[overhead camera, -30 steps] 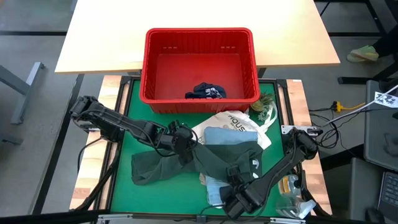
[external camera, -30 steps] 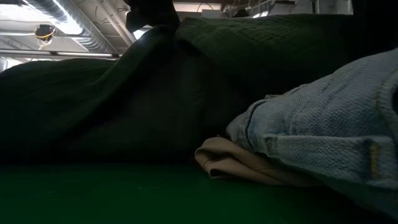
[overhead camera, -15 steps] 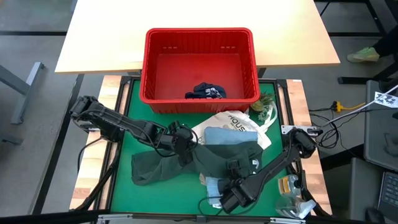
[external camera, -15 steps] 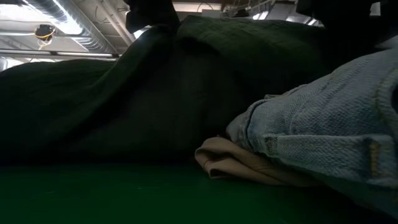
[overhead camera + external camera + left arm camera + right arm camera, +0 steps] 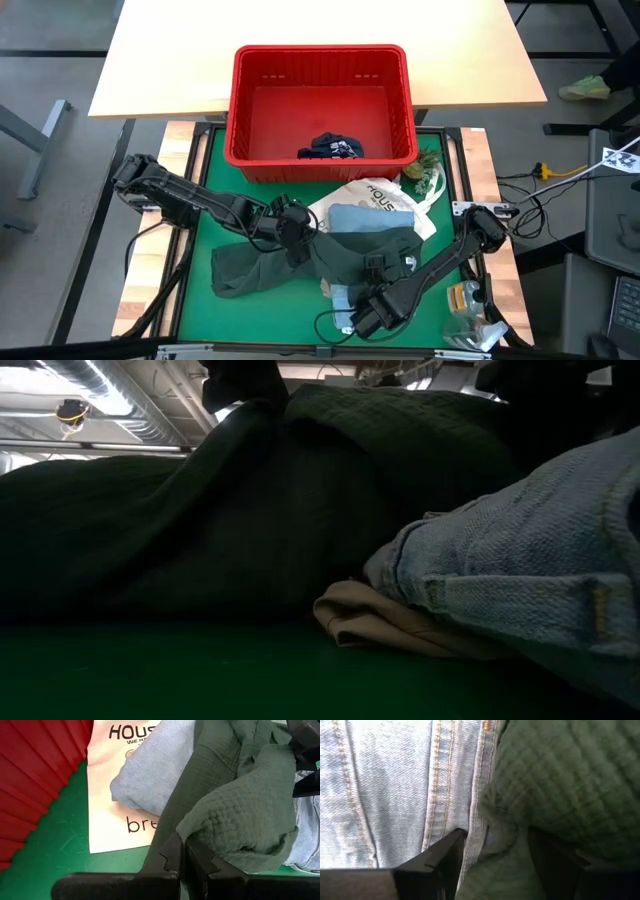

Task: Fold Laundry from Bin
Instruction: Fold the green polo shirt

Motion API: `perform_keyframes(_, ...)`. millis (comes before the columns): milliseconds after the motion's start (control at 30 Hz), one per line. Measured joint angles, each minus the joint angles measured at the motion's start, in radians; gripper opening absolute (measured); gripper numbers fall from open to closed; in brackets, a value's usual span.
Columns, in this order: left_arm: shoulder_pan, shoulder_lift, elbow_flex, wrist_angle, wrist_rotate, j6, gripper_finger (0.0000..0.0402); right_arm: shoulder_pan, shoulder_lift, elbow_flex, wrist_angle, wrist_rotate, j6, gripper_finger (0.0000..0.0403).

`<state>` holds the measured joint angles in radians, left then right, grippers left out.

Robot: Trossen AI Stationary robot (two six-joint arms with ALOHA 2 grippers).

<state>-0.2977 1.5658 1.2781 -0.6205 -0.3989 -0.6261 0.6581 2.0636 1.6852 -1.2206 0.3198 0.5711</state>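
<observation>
While the olive-green garment [image 5: 345,255] lies heaped on the green mat of the bench [image 5: 200,310], the step in hand reads as spreading it flat, folding not yet begun.

Nearest the front edge: right tool [image 5: 366,318], fingers spread wide, poised over the seam where the light blue denim piece [image 5: 345,297] meets the olive cloth; in the right wrist view the two fingers [image 5: 445,857] straddle that boundary, gripping nothing; a beige garment [image 5: 385,625] lies tucked beneath the denim in the low view.

Middle of the mat: left tool [image 5: 291,227], fingers pressed together on a bunched fold of the olive-green garment [image 5: 240,820]; beside it a second light blue piece [image 5: 365,217] rests on the white tote bag [image 5: 375,195] printed with dark lettering.

Far side: red bin [image 5: 240,110], holding only the navy shorts [image 5: 332,148] against its near wall; a pale wooden table [image 5: 170,60] lies beyond.

Next move, as judged: right tool to lower onto the olive hem alone, clear of the denim, and close; both tools then to draw apart to flatten the cloth.
</observation>
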Motion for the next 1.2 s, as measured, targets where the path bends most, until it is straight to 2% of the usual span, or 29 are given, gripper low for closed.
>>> perform_keyframes(200, 0.000, 0.000, 0.000, 0.000, 0.000, -0.001, 0.0000, -0.018, 0.000, 0.000, -0.001, -0.035, 0.000, 0.0218)
perform_keyframes(567, 0.000, 0.000, 0.000, 0.000, 0.010, -0.001, 0.0000, -0.079, -0.002, 0.001, -0.012, -0.146, -0.003, 0.0134)
perform_keyframes(767, 0.000, 0.000, 0.000, 0.000, 0.029, -0.001, 0.0000, -0.092, -0.002, 0.001, -0.011, -0.193, -0.003, 0.0111)
perform_keyframes(933, 0.000, 0.000, 0.000, 0.000, 0.042, 0.000, 0.0000, -0.090, -0.002, 0.001, -0.007, -0.210, -0.002, 0.0125)
perform_keyframes(1200, 0.000, 0.000, 0.000, 0.000, 0.042, 0.000, 0.0000, -0.090, -0.002, 0.001, -0.006, -0.324, 0.000, 0.0204)
